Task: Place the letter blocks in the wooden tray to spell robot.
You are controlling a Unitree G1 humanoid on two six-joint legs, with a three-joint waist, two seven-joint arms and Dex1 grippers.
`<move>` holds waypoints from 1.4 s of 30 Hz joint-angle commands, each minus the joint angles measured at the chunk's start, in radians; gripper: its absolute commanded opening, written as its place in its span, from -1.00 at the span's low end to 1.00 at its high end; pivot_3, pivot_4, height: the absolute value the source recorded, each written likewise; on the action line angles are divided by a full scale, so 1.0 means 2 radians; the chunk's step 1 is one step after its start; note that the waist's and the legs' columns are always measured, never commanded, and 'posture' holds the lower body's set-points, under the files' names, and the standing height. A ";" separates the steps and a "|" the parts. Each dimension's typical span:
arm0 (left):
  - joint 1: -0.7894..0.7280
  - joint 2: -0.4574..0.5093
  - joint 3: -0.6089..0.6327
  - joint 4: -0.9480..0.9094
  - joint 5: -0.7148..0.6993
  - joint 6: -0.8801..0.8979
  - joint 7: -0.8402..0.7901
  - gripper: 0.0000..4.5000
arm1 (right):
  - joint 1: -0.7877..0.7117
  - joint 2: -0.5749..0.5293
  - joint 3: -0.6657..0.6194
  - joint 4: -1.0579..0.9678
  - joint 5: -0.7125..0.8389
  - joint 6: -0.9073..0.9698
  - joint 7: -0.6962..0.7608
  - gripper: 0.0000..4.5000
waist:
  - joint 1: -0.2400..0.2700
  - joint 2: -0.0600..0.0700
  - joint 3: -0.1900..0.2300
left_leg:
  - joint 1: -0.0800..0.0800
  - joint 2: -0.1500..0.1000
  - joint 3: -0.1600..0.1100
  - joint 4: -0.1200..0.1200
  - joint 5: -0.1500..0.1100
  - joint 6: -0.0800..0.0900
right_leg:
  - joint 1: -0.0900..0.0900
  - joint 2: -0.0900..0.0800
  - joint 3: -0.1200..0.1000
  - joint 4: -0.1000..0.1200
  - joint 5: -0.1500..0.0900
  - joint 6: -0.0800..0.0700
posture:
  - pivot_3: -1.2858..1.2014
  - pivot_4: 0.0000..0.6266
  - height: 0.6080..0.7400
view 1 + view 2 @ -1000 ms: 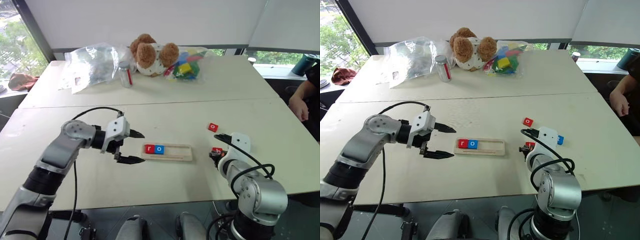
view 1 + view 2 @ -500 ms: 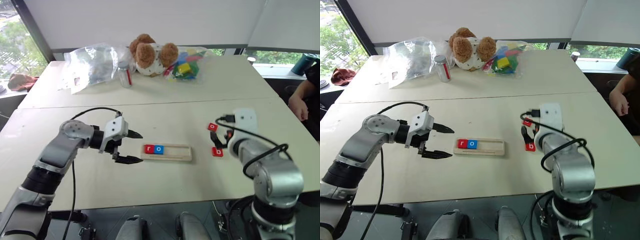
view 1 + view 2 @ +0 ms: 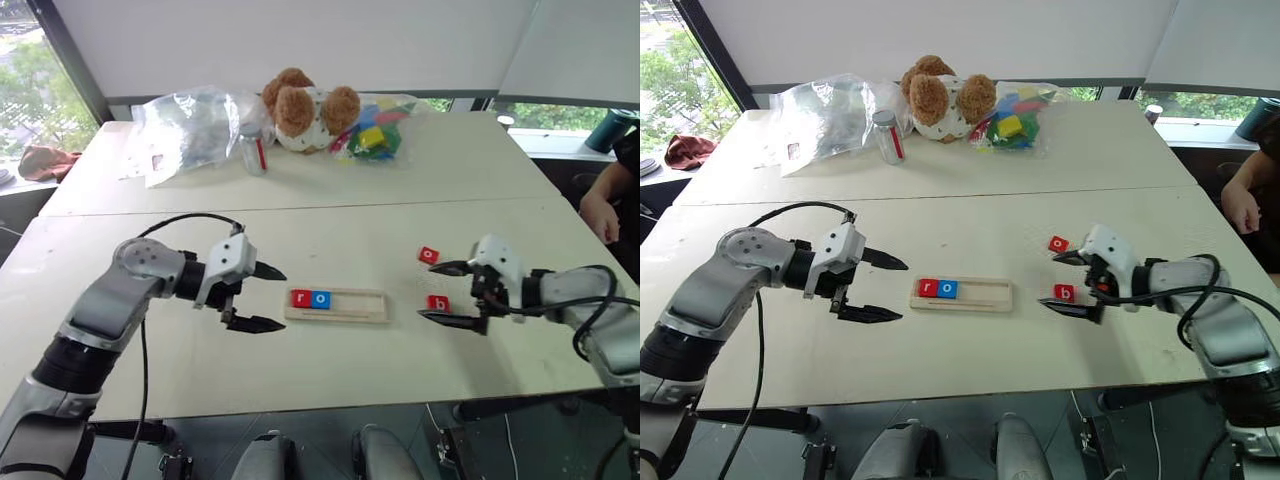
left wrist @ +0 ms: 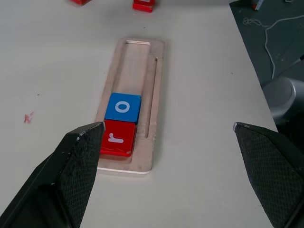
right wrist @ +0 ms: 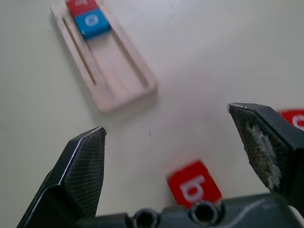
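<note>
The right gripper [image 3: 1072, 283] stands wide open over the red b block [image 3: 1064, 292] on the table [image 3: 970, 230], right of the tray [image 3: 961, 294] holding r [image 3: 928, 288] and o [image 3: 947, 289]. The left gripper [image 3: 880, 289], also spread, hovers left of the tray.

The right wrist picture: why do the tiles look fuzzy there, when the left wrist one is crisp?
Right wrist view: the red b tile and the wooden tray are soft, blurred by the arm's motion, while the right tool's fingers show sharp texture. Left wrist view: the r and o tiles read crisply. Head views: even daylight from the windows, soft shadows.
</note>
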 commanded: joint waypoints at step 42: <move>0.057 0.052 0.045 0.005 0.008 -0.015 0.040 1.00 | -0.211 0.164 0.183 0.039 -0.110 0.084 -0.012 -0.48 | 0.010 0.001 0.000 | -0.002 -0.001 0.000 0.000 0.001 -0.002 | -0.003 -0.002 0.000 0.001 0.000 0.000 | 0.03 -0.52 1.00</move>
